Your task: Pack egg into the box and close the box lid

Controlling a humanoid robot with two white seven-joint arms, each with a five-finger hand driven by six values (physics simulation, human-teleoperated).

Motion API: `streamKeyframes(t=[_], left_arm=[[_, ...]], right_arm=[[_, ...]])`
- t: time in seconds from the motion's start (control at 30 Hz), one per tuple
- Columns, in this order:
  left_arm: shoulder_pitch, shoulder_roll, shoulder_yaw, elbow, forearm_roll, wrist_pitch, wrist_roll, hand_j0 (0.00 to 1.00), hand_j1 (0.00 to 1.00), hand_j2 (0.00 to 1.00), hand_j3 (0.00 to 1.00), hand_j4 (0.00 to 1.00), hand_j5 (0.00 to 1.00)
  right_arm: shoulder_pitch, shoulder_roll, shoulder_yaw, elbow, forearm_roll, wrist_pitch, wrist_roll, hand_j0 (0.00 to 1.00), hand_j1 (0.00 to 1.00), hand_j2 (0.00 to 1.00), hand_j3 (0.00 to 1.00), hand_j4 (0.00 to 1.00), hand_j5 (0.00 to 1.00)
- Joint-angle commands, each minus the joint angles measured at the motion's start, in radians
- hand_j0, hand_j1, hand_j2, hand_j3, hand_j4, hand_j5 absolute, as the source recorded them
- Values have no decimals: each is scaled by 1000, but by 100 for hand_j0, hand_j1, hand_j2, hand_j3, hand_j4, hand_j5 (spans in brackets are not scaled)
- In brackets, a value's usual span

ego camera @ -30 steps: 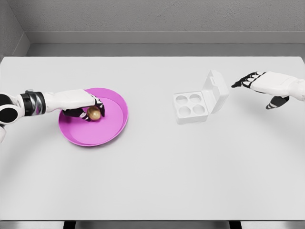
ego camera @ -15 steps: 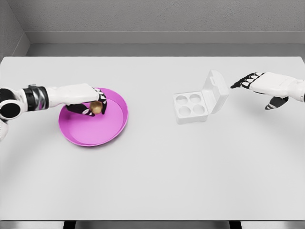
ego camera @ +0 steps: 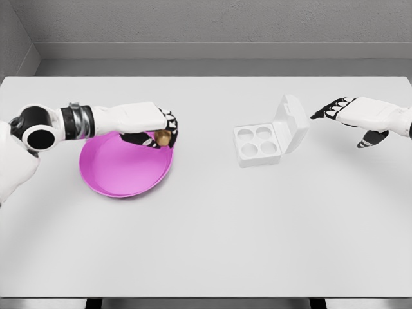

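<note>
Head view: egg (ego camera: 163, 136) half-hidden in left hand (ego camera: 152, 127).

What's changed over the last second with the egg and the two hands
The left hand, shut on the small brown egg, carried it rightward from the middle of the round pink plate to over the plate's right rim, toward the open white four-cup egg box. The right hand, box and plate stayed put.
</note>
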Motion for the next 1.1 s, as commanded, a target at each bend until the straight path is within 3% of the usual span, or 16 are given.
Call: streamKeyframes(t=[0.0,0.2,0.33,0.5,0.57,0.8,0.97,1.07], left_arm=[[0,-42,-21,-2,7,3,0,35,35,35,35,35,35],[-54,-133,-50,21,1,3,0,34,34,34,34,34,34],[-118,-263,-84,150,-2,3,0,34,34,34,34,34,34],[-152,-393,-87,205,-5,3,0,34,34,34,34,34,34],[-175,-430,-105,262,-5,3,0,34,34,34,34,34,34],[-179,-430,-107,297,-5,3,0,34,34,34,34,34,34],[-181,-446,-107,394,-5,3,0,35,35,35,35,35,35],[-186,-449,-107,397,-4,3,0,36,36,36,36,36,36]], right_arm=[[0,-1,-1,0,-6,3,0,100,100,100,100,100,100],[0,-1,-1,0,-6,3,0,100,100,100,100,100,100],[0,-1,-1,0,-6,3,0,100,100,100,100,100,100],[0,-1,-1,-3,-9,3,0,100,100,100,100,100,100],[-2,0,-1,-3,-10,3,0,100,100,100,100,100,100],[-2,0,-1,-3,-9,3,0,100,100,100,100,100,100],[-2,0,-1,-3,-9,3,0,100,100,100,100,100,100],[0,0,-1,-3,-10,3,0,100,100,100,100,100,100]])
